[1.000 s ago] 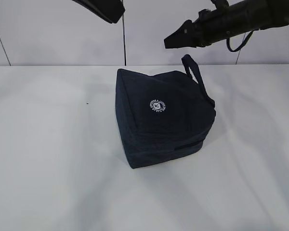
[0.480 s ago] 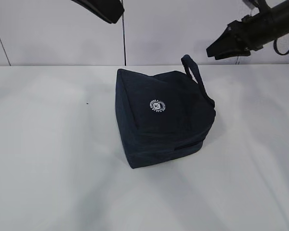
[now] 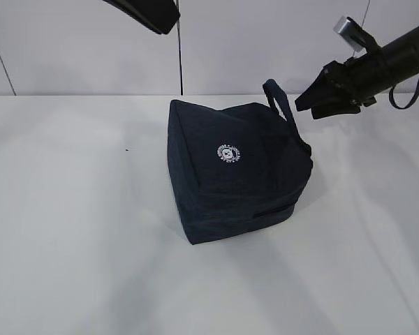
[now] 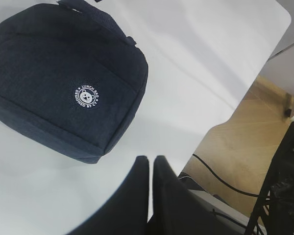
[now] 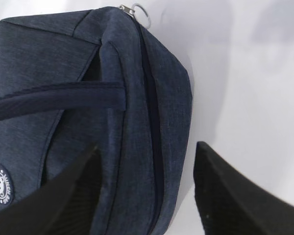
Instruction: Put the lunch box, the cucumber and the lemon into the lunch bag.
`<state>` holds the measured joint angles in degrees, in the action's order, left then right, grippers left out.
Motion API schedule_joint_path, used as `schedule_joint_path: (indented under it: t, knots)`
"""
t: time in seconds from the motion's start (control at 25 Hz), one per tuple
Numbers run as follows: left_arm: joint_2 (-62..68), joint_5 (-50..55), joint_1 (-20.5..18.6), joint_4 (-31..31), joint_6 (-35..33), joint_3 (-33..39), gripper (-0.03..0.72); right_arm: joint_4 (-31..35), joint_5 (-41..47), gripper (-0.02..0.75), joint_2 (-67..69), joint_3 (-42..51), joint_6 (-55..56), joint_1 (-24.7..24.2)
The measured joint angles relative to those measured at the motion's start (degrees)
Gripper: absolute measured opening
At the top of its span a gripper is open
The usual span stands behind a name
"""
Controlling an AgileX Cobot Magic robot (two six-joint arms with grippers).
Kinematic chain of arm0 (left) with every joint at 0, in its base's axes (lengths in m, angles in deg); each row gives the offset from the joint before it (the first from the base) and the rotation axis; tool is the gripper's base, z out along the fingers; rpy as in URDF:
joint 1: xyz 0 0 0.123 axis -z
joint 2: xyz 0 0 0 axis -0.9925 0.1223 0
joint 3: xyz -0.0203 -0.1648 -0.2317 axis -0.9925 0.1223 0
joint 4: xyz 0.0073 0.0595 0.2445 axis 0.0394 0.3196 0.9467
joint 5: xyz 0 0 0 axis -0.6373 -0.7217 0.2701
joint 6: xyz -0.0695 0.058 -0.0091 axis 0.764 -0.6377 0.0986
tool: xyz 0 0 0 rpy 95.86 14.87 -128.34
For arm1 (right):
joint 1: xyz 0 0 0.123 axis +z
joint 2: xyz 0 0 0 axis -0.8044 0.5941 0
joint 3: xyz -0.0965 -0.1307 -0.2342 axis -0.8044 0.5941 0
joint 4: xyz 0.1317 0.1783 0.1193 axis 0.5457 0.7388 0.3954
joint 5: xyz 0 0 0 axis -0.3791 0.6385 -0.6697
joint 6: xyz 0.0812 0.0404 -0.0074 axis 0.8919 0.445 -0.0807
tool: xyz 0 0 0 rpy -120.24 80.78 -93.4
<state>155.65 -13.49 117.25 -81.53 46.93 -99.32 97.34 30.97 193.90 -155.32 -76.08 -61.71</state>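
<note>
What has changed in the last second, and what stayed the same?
The right gripper swung from above the lunch bag out to the right, then came down beside its handle; its jaws now stand apart, holding nothing. The bag, zipped shut, has not moved, and the left gripper stays shut, raised.

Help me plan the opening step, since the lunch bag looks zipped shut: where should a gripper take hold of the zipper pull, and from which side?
Probably the silver ring pull at the far end of the zipper seam of the lunch bag. It sticks out flat past the bag's corner onto bare table, so come down from above with the right gripper, whose jaws already stand apart over that seam.
</note>
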Motion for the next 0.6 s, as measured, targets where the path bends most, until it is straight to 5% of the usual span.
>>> schedule_joint_path:
  t: [0.6]
  knots:
    - [0.0,0.0,0.0,1.17,0.0,0.0,-0.02,-0.85,0.0,0.466,0.89,0.0,-0.01,4.77]
